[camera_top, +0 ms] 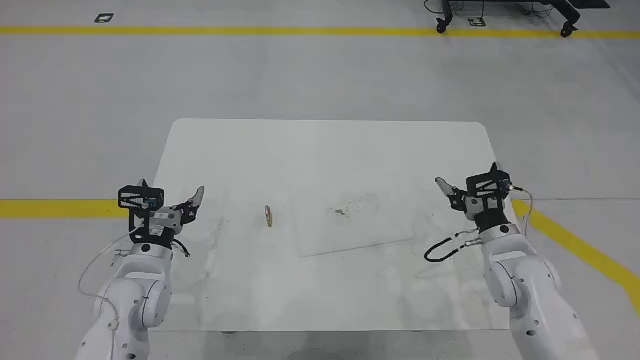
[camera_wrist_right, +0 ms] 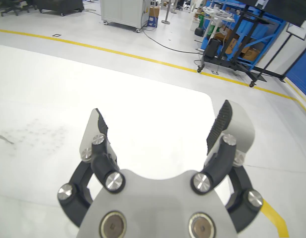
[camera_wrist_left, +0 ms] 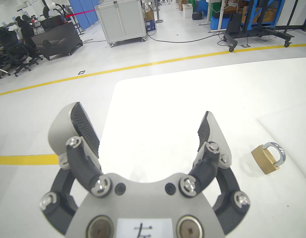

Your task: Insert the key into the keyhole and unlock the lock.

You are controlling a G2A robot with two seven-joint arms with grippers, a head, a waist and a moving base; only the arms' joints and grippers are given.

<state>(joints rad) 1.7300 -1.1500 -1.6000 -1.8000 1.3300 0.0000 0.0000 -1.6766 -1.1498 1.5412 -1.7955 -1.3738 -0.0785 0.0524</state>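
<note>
Left gripper (camera_top: 172, 198) hangs wide open at the top view's lower left and right gripper (camera_top: 468, 182) is open at its right, both at the white surface's (camera_top: 330, 150) edges. Brass padlock (camera_wrist_left: 265, 158) lies near centre, and what looks like the key (camera_top: 340, 211) lies apart to its right.

White surface (camera_top: 420, 290) carries a brass padlock (camera_top: 268, 216) toward its left edge; a small key (camera_top: 341, 211) lies mid-surface on a clear sheet (camera_top: 380, 222).
</note>
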